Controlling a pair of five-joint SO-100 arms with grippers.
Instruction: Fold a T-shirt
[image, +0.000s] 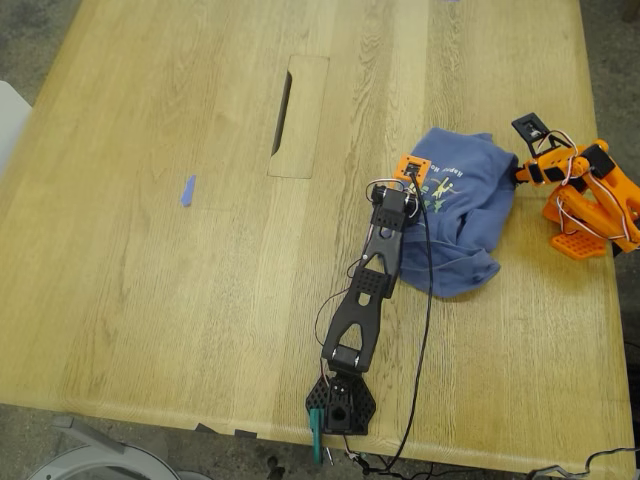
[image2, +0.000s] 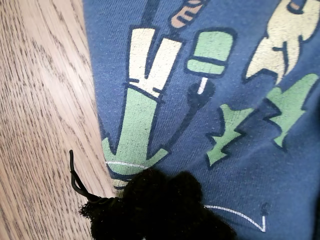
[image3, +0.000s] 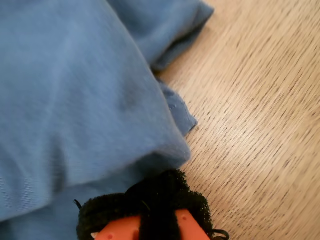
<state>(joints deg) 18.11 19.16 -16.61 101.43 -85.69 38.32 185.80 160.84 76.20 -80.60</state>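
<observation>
You have the T-shirt (image: 462, 215) bunched in a loose heap on the wooden table (image: 150, 250), toward the exterior view's right and well away from the slot (image: 283, 112) cut in the tabletop. Its printed chest faces up, with the yellow-green cartoon and white lettering showing at the heap's left part in that view.

My first gripper (image: 412, 176) belongs to the black arm (image: 365, 290), whose base sits at the near edge of the table. It is down at the shirt's left edge, right on the print. In the first wrist view you see the cartoon figures (image2: 150, 100) close up, the bare wood beside the hem, and a black padded fingertip (image2: 155, 205) lying against the cloth. You cannot tell how far these jaws are parted or whether they have cloth between them.

My second gripper (image: 517, 172) is on the orange arm (image: 590, 200) at the exterior view's right, touching the shirt's right edge. In the second wrist view its dark padded tip (image3: 145, 205) rests against a fold of blue fabric (image3: 75, 100); the jaw opening cannot be made out.

A small blue tape scrap (image: 187, 190) lies well apart, toward the exterior view's left.
</observation>
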